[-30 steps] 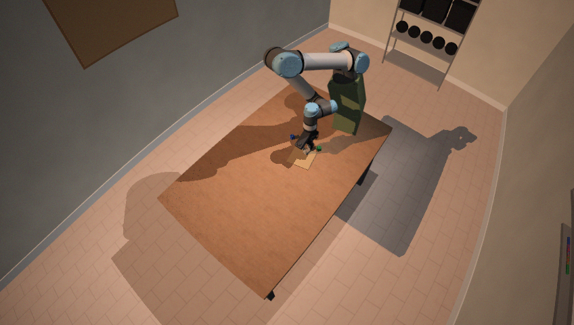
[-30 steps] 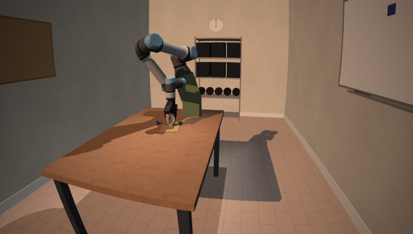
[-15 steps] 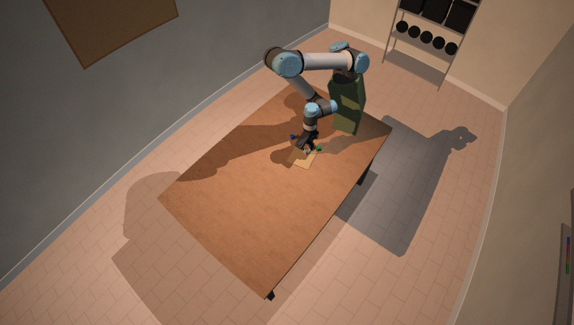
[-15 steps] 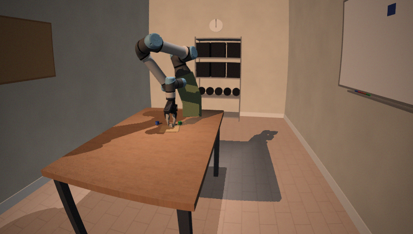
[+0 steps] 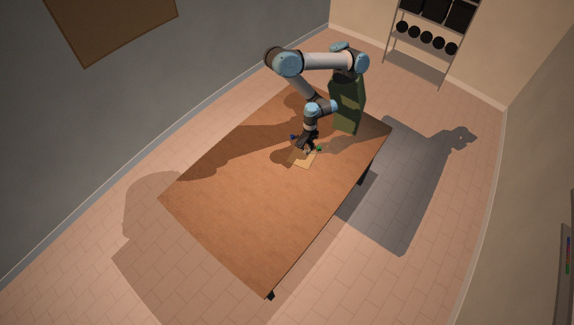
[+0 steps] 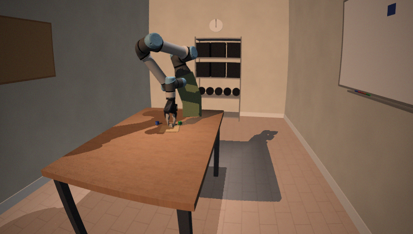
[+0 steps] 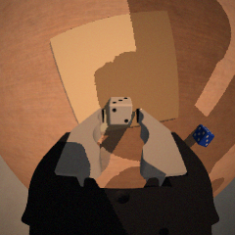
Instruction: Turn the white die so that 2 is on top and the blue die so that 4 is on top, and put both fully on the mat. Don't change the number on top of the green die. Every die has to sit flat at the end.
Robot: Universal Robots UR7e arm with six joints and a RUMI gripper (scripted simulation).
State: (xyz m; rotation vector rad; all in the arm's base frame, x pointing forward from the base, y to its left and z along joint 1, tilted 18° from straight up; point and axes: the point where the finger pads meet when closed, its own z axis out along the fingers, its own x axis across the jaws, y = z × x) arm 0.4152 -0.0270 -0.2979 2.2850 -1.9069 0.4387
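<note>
The gripper (image 7: 120,116) stands parted, fingers just off the white die (image 7: 119,111), which sits at the mat's (image 7: 88,54) lower edge in the wrist view; the blue die (image 7: 203,135) lies off the mat at right; the green die (image 5: 319,148) is beside the mat

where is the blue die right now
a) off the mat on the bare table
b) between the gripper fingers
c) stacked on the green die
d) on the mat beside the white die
a: the blue die lies on the table wood, apart from the mat, while the white die sits between the gripper fingers.
</note>
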